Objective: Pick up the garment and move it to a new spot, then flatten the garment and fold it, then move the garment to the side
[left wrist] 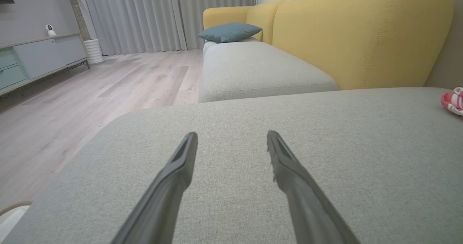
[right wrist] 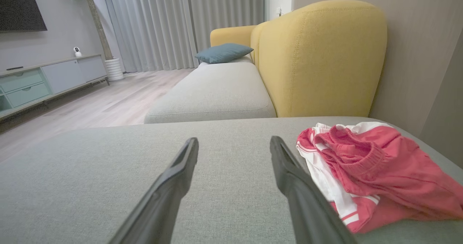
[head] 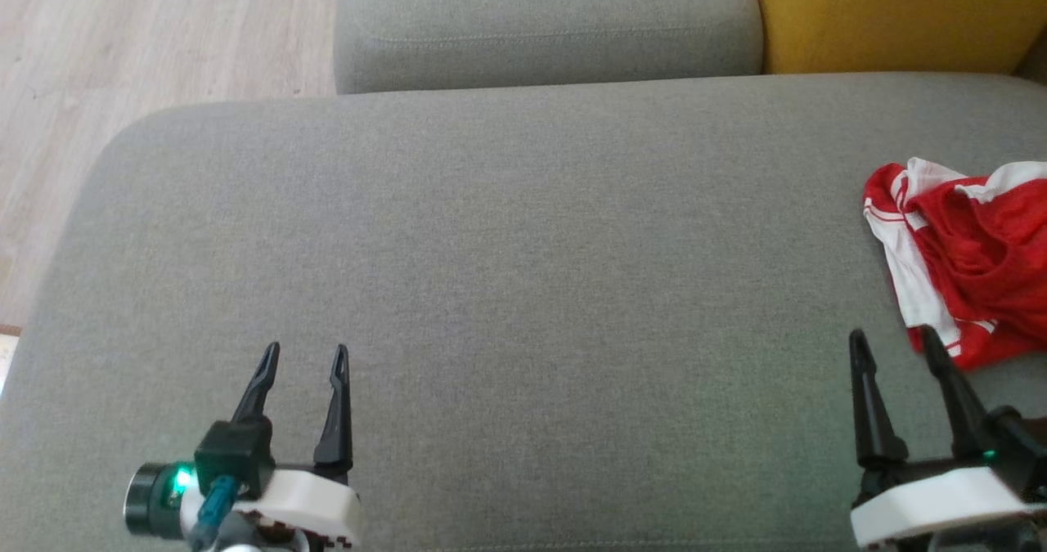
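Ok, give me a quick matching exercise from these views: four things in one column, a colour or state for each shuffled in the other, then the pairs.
Column one:
1. garment
2. left tool
3. pillow
4. sofa backrest

Column two:
A. yellow, upright
B. open, holding nothing
C. red and white, crumpled
D. blue-green

Pairs: 1-C, 2-B, 3-D, 4-A

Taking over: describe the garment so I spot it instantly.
On the big grey cushion before the robot, look to its right end, near the yellow backrest. The garment lies crumpled beyond the right gripper: red with white trim, vivid against the plain grey.
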Controlling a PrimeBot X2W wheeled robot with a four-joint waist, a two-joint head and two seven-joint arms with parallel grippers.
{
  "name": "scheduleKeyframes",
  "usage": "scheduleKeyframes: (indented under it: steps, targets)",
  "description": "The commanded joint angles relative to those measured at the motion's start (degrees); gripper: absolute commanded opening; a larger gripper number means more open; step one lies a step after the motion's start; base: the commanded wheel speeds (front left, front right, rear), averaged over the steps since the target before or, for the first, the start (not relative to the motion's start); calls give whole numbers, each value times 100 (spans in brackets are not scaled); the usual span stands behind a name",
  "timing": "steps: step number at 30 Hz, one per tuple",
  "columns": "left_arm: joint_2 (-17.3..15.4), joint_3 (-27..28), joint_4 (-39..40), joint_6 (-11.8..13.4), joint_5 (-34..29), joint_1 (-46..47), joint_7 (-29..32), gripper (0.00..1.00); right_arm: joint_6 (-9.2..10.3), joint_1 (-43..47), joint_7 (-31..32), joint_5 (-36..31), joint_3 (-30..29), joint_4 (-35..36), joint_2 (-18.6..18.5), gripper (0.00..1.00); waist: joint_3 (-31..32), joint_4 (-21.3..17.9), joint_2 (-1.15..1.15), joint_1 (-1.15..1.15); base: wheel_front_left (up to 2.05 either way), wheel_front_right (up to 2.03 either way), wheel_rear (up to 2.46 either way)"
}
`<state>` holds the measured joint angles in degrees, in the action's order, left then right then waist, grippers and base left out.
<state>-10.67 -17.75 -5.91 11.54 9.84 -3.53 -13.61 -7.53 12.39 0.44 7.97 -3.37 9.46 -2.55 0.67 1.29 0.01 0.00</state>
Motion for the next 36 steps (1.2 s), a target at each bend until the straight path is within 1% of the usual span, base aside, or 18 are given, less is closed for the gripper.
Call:
scheduleKeyframes:
  steps: [1, 19, 36]
  targets:
    - [-105, 199, 156, 10, 16, 182, 3, 100, 4, -130, 19, -19, 158, 223, -42, 100, 13, -2, -1, 0, 0, 0, 0]
    - [-182, 134, 180, 110, 15, 191, 142, 100, 4, -101, 86, -55, 208, 331, -34, 100, 6, 6, -1, 0, 0, 0, 0]
    - [-213, 78, 186, 155, 46, 237, 110, 100, 4, -117, 109, -42, 207, 384, -33, 100, -34, 0, -1, 0, 0, 0, 0]
